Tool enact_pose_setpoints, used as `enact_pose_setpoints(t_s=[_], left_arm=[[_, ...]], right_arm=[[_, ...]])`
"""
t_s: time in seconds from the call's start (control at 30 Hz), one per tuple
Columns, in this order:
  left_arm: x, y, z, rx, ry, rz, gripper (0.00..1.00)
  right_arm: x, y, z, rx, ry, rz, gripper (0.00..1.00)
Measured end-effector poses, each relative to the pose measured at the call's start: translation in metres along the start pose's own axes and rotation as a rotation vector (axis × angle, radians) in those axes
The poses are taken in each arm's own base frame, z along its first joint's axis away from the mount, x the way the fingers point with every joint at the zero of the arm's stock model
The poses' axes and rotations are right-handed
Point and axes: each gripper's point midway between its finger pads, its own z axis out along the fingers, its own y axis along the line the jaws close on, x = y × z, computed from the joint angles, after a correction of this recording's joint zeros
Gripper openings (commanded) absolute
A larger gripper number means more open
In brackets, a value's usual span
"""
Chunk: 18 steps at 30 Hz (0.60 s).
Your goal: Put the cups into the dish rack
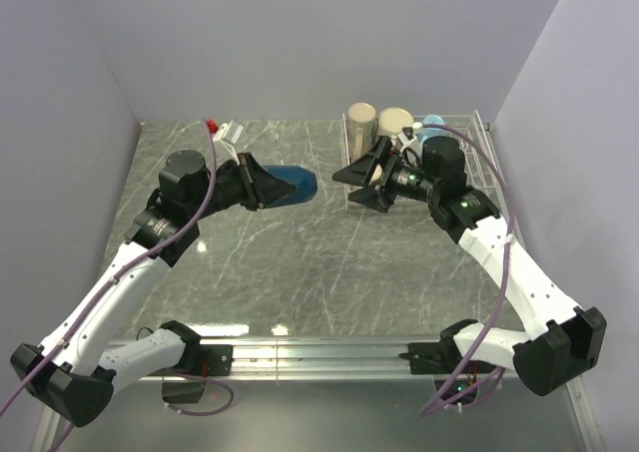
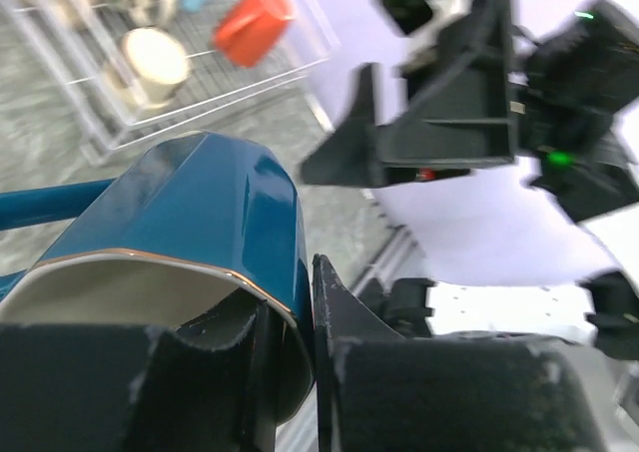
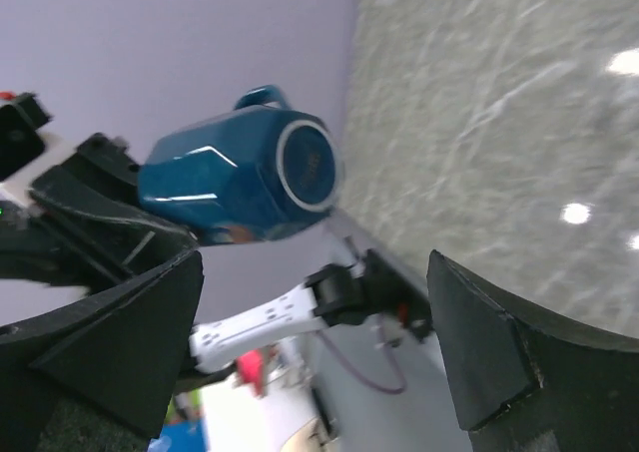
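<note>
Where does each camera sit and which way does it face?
Top external: above and behind the bases, looking down at the table; both arms show, left gripper holding the dark blue mug.
Left wrist: looks past its own fingers and the mug toward the dish rack and right gripper.
Right wrist: looks between its own open fingers at the mug.
All three share the mug.

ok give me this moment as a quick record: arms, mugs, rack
left pincer: shut on the dark blue mug, one finger inside its rim
mug pose: on its side, base facing the right pincer
right pincer: open, empty, at the left side of the dish rack
seen in rack: cream mug, light blue mug, orange mug
not yet loaded: dark blue mug
</note>
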Motion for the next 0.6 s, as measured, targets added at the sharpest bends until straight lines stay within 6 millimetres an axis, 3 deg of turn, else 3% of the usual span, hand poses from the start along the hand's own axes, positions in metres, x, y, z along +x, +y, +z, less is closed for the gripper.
enact_pose_setpoints(t_s=[0.27, 0.43, 0.6], left_arm=[[-0.004, -0.018, 0.008, 0.125, -0.018, -0.033, 0.0], [-0.013, -0.028, 0.01, 0.182, -0.062, -0.046, 0.0], [-0.009, -0.027, 0.011, 0.215, -0.074, -0.081, 0.0]], right_arm=[[0.002, 0.029, 0.009, -0.164, 0.069, 0.14, 1.0], [0.008, 0.027, 0.011, -0.204, 0.098, 0.215, 1.0], [0.012, 0.027, 0.013, -0.236, 0.118, 0.267, 1.0]])
